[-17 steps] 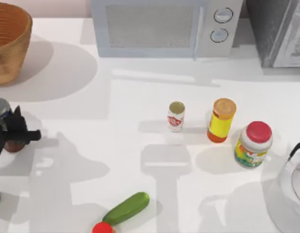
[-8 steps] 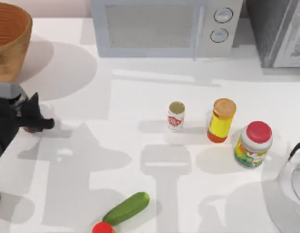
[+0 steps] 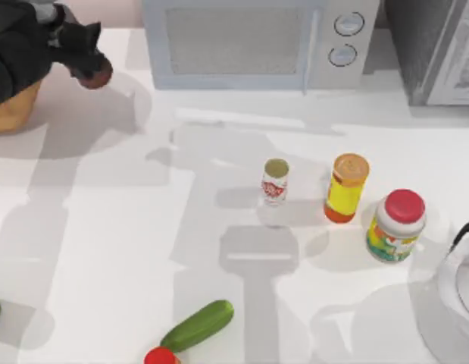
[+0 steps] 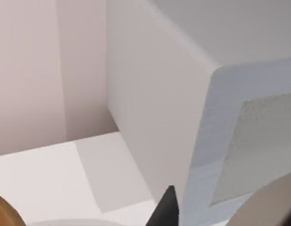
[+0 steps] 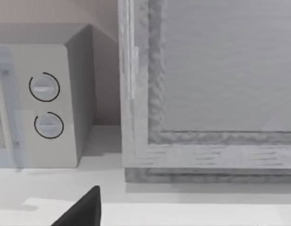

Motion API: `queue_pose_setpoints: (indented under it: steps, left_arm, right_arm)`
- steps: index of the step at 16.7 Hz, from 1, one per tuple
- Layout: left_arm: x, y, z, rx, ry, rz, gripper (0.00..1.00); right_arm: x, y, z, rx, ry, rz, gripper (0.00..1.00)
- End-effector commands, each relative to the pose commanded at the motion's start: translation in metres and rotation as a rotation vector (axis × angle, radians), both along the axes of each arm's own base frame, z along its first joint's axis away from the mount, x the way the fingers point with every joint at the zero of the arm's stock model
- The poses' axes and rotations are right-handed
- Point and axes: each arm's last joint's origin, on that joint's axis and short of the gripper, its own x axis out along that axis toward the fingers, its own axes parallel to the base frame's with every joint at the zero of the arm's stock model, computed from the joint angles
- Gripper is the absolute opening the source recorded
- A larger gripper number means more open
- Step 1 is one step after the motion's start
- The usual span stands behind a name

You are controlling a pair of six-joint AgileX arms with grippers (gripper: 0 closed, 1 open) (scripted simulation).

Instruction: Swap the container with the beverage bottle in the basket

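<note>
My left gripper (image 3: pixel 81 48) is at the table's back left, shut on the beverage bottle (image 3: pixel 96 73). Only the bottle's dark brown end shows, pointing right past the fingers. The arm is over the basket (image 3: pixel 10 114) and hides most of it; a bit of its tan side shows. The bottle end hangs just right of the basket, to the left of the microwave's left corner. The container (image 3: pixel 276 180), a small white cylinder with a red mark and an olive top, stands upright mid-table, far from the gripper. One dark fingertip (image 5: pixel 84 210) of my right gripper shows in the right wrist view.
A microwave (image 3: pixel 249 42) lines the back edge, with a grey appliance (image 3: pixel 439 49) to its right. Right of the container stand a yellow tube with an orange cap (image 3: pixel 346 187) and a red-lidded jar (image 3: pixel 397 225). A kettle (image 3: pixel 455 292) is at the right edge and a cucumber (image 3: pixel 196 324) near the front.
My left arm has carried the bottle from the table's left edge up and back, until it hangs beside the basket. The container and other items have not moved.
</note>
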Motion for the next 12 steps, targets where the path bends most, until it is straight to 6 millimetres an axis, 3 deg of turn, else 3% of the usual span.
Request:
queue_pose_setpoints:
  steps: [3,6,9,12]
  left_arm:
    - [0.021,0.036,0.06,0.016,0.006,0.083,0.0]
    - [0.023,0.089,0.105,0.048,0.015,0.237,0.0]
    - [0.017,0.128,0.13,0.078,0.021,0.364,0.0]
    - [0.015,0.135,0.134,0.084,0.023,0.389,0.0]
  right_arm:
    - [0.0,0.0,0.0,0.0,0.0,0.0,1.0]
    - [0.0,0.0,0.0,0.0,0.0,0.0,1.0]
    - [0.0,0.0,0.0,0.0,0.0,0.0,1.0]
    - [0.0,0.0,0.0,0.0,0.0,0.0,1.0]
